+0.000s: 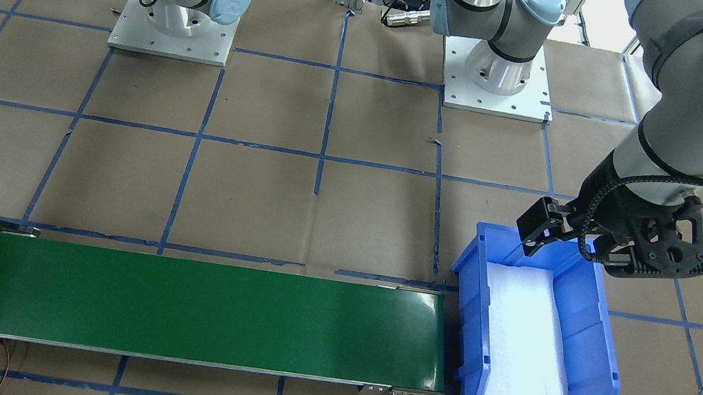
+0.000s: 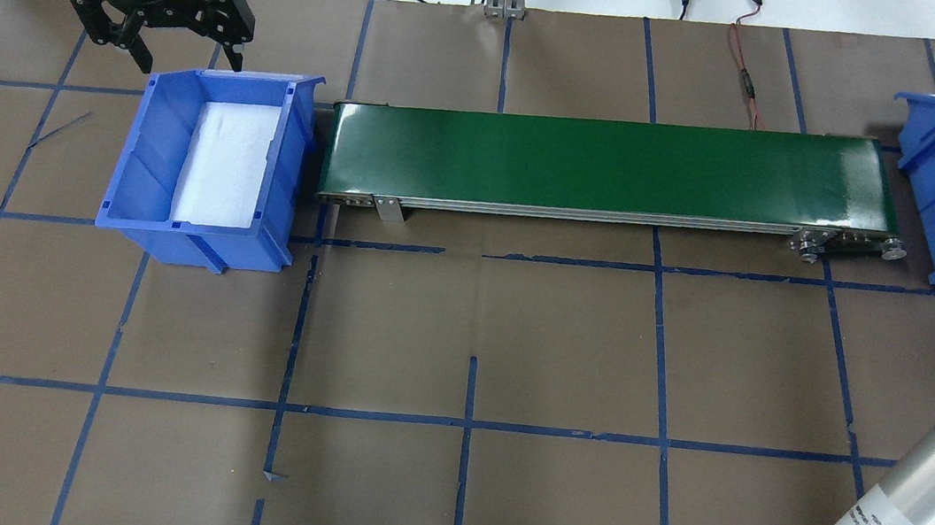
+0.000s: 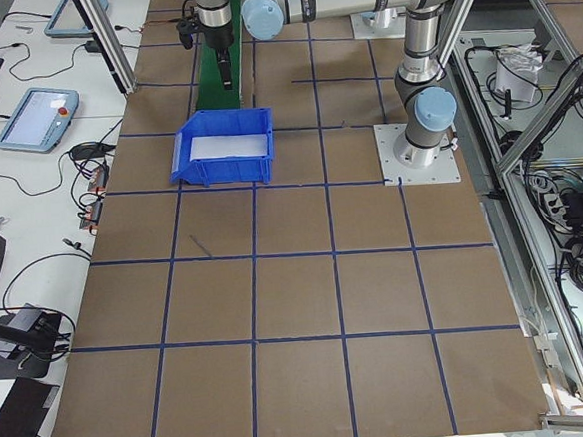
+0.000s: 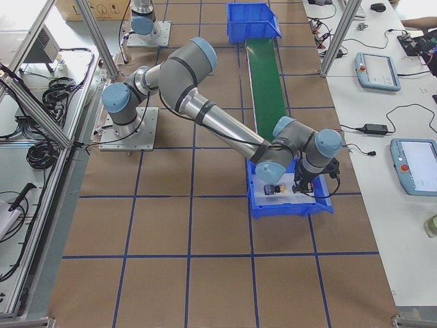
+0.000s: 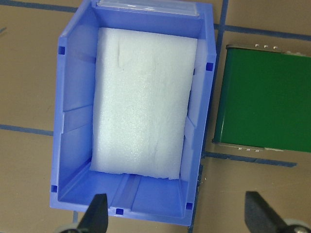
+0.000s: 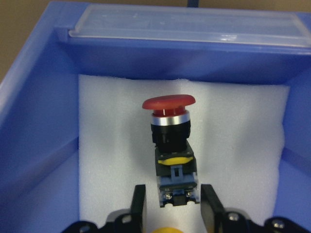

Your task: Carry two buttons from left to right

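My right arm's [image 2: 920,497] silver sleeve has a white printed label. The right gripper [image 6: 173,194] sits part open inside the right blue plastic bin [image 6: 34,97]. Its fingers [image 6: 139,201] are astride the terminal end of the red-capped button [image 6: 170,136], which lies on white foam [image 6: 112,145], and they are not visibly gripping it. A rounded yellow cap [image 6: 167,230] peeks beneath. The left gripper [image 5: 176,196] hangs wide open and empty over the left bin [image 5: 73,97], beside the glossy green conveyor belt [image 5: 262,97].
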### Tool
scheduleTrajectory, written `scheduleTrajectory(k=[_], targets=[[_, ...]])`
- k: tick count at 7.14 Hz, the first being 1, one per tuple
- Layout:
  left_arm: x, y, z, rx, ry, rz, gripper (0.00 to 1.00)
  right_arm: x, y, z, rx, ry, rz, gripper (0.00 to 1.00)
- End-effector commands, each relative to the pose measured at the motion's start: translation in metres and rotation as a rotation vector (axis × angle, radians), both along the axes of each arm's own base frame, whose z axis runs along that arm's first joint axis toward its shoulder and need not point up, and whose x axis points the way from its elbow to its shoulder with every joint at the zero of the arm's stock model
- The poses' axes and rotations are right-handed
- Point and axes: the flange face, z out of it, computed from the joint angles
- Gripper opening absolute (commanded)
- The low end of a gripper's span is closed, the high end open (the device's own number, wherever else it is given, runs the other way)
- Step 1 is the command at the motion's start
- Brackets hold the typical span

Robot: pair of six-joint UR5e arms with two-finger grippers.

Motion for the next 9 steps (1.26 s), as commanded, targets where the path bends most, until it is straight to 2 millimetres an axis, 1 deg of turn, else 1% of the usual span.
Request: scheduleTrajectory(k=[1, 2, 3, 4, 5, 6, 7, 8, 9], targets=[[-0.001, 0.000, -0.002, 0.000, 0.012, 0.007, 1.00, 0.002, 0.004, 0.024, -0.008, 0.007, 0.000, 0.49], [-0.001, 0.000, -0.002, 0.002, 0.012, 0.006, 1.00, 0.011, 0.013, 0.060, -0.007, 0.006, 0.003, 0.51], [-0.001, 0.000, -0.002, 0.000, 0.012, 0.007, 1.00, 0.033, 0.018, 0.098, -0.015, 0.010, 0.023, 0.60], [-0.001, 0.000, -0.002, 0.000, 0.010, 0.006, 1.00, 0.084, 0.007, 0.120, -0.030, 0.025, 0.081, 0.69], [-0.001, 0.000, -0.002, 0.000, 0.010, 0.001, 1.00, 0.135, 0.000, 0.136, -0.025, 0.020, 0.115, 0.71], [0.001, 0.001, 0.000, 0.000, 0.002, -0.002, 1.00, 0.173, 0.001, 0.157, -0.034, 0.023, 0.071, 0.73], [0.002, -0.001, 0.000, -0.003, 0.011, 0.003, 1.00, 0.229, 0.004, 0.175, -0.028, 0.017, 0.045, 0.73], [0.002, 0.000, -0.001, -0.001, 0.008, 0.001, 1.00, 0.279, 0.018, 0.190, -0.021, 0.011, -0.002, 0.74], [0.002, -0.001, -0.001, -0.001, 0.011, 0.003, 1.00, 0.309, 0.047, 0.195, 0.011, -0.001, -0.018, 0.77]])
